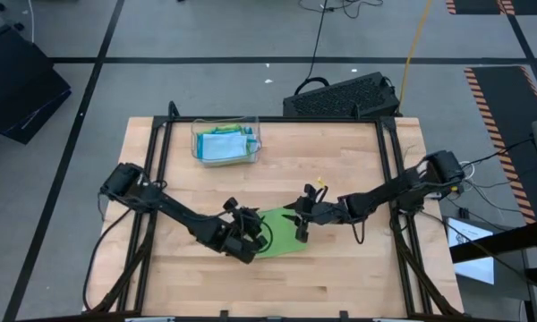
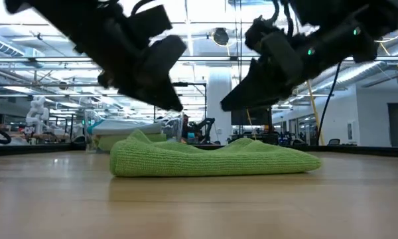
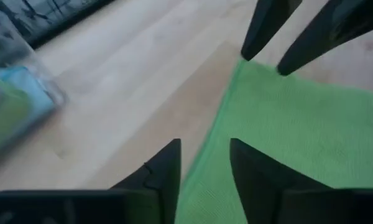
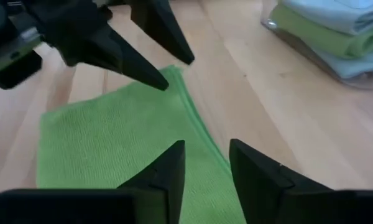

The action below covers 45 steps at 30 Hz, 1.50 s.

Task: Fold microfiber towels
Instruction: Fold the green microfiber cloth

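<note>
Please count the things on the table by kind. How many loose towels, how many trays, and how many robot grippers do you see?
Loose green towel: 1
Clear plastic tray holding a stack of folded towels (number cannot be told): 1
Grippers: 2, the left gripper and the right gripper, both open above the green towel
Total: 4

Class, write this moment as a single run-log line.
green towel: folded, flat on table | left gripper: open above its edge | right gripper: open above its edge, empty | tray: holds stacked towels
</note>
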Each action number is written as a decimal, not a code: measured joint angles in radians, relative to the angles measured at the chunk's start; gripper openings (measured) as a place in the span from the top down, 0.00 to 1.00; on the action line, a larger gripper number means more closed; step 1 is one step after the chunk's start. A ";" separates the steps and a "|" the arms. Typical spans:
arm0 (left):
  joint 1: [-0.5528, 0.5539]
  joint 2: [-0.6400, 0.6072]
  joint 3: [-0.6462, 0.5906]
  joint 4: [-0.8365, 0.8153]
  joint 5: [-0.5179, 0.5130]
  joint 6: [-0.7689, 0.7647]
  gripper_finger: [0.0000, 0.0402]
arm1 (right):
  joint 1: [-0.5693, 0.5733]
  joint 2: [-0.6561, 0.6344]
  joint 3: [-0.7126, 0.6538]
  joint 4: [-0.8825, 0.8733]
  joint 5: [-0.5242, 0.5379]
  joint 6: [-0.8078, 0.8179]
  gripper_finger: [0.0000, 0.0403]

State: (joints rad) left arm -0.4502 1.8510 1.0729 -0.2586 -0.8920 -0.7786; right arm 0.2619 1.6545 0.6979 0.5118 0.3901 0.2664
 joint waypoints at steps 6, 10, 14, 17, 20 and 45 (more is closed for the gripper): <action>-0.007 0.013 -0.138 0.049 0.002 -0.175 0.78 | 0.000 0.170 -0.007 0.189 -0.001 -0.018 0.79; -0.018 0.013 -0.202 0.052 0.002 -0.255 0.83 | -0.008 0.283 -0.007 0.281 0.000 -0.018 0.82; -0.021 0.016 -0.246 0.053 0.043 -0.281 0.86 | -0.014 0.363 -0.005 0.351 0.007 0.015 0.84; -0.021 0.015 -0.271 0.056 0.069 -0.288 0.87 | -0.013 0.395 -0.003 0.377 0.018 0.036 0.85; -0.029 0.005 -0.267 0.027 0.081 -0.302 0.87 | -0.012 0.397 -0.004 0.381 0.019 0.040 0.85; -0.158 -0.073 -0.260 0.529 0.017 0.112 0.84 | 0.033 0.110 -0.139 0.469 -0.056 -0.048 0.85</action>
State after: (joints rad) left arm -0.6083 1.7777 0.8126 0.2705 -0.8755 -0.6662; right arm 0.2945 1.7644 0.5585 0.9806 0.3345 0.2180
